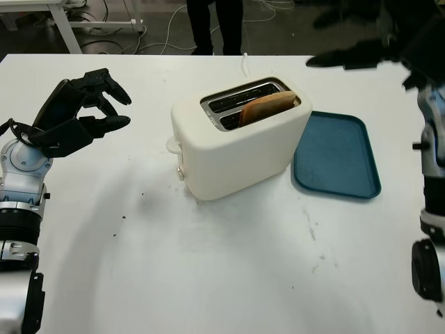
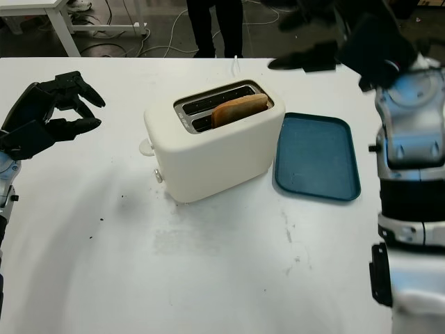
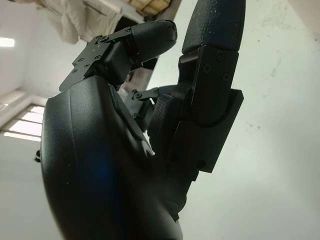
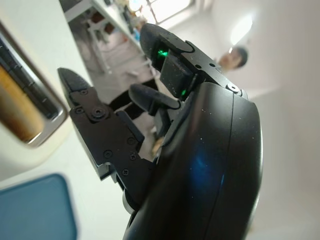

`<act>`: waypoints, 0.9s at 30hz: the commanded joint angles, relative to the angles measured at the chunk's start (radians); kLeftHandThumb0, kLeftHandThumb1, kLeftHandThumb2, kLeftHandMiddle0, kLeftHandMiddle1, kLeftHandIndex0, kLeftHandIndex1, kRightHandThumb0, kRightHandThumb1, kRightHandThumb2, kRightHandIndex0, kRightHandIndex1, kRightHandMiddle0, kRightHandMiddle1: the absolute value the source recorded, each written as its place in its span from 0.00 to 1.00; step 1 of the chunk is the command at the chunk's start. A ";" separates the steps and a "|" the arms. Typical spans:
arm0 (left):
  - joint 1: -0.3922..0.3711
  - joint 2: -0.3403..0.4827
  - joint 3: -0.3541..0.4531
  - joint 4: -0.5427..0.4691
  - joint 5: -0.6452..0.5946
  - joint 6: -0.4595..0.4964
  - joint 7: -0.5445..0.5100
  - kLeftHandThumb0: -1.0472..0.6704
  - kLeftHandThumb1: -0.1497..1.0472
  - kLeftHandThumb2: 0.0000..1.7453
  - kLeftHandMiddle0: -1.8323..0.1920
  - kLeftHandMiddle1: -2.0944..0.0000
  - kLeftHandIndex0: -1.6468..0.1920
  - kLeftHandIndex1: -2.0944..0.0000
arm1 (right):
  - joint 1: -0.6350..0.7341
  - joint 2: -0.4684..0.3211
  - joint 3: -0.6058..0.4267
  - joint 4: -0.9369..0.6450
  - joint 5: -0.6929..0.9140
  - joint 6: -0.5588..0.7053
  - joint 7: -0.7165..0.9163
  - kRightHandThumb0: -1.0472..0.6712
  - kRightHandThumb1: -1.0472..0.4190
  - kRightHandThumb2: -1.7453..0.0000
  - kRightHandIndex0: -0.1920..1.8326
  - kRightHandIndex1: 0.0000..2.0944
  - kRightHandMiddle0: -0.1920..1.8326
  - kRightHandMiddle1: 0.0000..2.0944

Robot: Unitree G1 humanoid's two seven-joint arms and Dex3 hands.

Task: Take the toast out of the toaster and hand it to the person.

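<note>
The toast [image 1: 268, 106] stands on edge in the slot of the cream toaster [image 1: 236, 142] that lies nearer to me, its browned top edge poking up above the slot mouth, with the end toward the blue tray [image 1: 337, 154] riding higher than the other. Its long axis follows the slot, slanting from near-left to far-right across the white table [image 1: 208, 264]. My right hand [image 2: 327, 52] hangs in the air beyond the toaster's far right corner, above the table's far edge; from that hand the toast lies down and back toward me, slightly to my left. The hand holds nothing, and in the right wrist view its dark fingers [image 4: 105, 135] reach out loosely toward the slot with the toast's brown face just past them. My left hand [image 1: 80, 115] is raised well off to the toaster's left, empty as well, fingers loosely bent with the tips near each other and nothing between them. I judge the right hand the nearer of the two to the raised end of the slice, so the pick falls to it. It would need to drop down over the slot and close across the thin faces of the slice, not along its length. A person's legs [image 1: 215, 24] show beyond the far edge of the table, which I take to be the handover side.
</note>
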 commanded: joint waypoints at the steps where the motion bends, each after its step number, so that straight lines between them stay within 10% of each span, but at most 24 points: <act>1: 0.005 0.003 0.005 -0.008 0.000 0.003 0.006 0.00 0.89 0.14 0.59 0.35 0.65 0.35 | -0.049 0.000 0.032 0.034 -0.034 -0.061 0.009 0.54 0.43 1.00 0.39 0.49 0.54 0.11; 27: 0.002 0.001 0.009 0.003 -0.006 -0.010 0.007 0.00 0.89 0.14 0.60 0.35 0.66 0.34 | -0.099 -0.004 0.247 0.266 -0.266 -0.332 0.146 0.30 0.27 0.98 0.45 0.26 0.51 0.05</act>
